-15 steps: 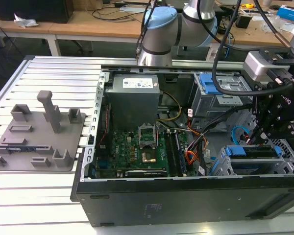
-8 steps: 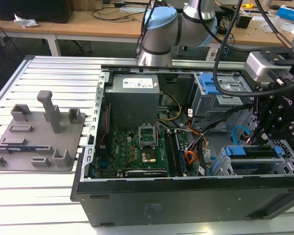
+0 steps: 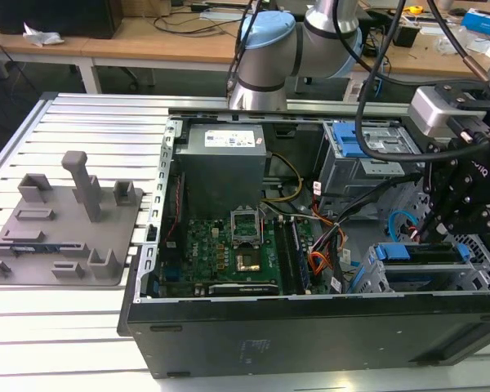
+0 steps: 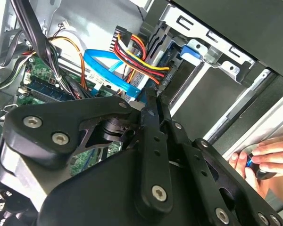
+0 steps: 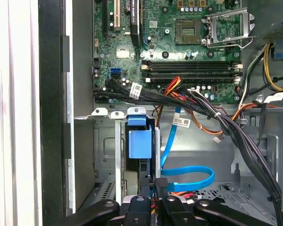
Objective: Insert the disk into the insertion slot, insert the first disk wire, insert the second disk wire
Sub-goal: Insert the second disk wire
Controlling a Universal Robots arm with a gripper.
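One glossy light blue flat cable, the second disk wire [image 5: 188,175], curls in a loop beside the disk [image 5: 140,143] in its bright blue plastic caddy, seated in the grey sheet-metal insertion slot [image 3: 482,273], while the black hand [image 5: 160,188] seems closed on a small dark plug.

Hardly any print is clear enough to read. The grey power supply box [image 3: 224,167] carries a white sticker whose lines are too small to make out in the exterior view, and in the first wrist view small white tags on the black cable bundle [image 5: 188,106] show marks that cannot be told. The green circuit board [image 5: 179,42] bears tiny white lettering beside its sockets that is also beyond reading.
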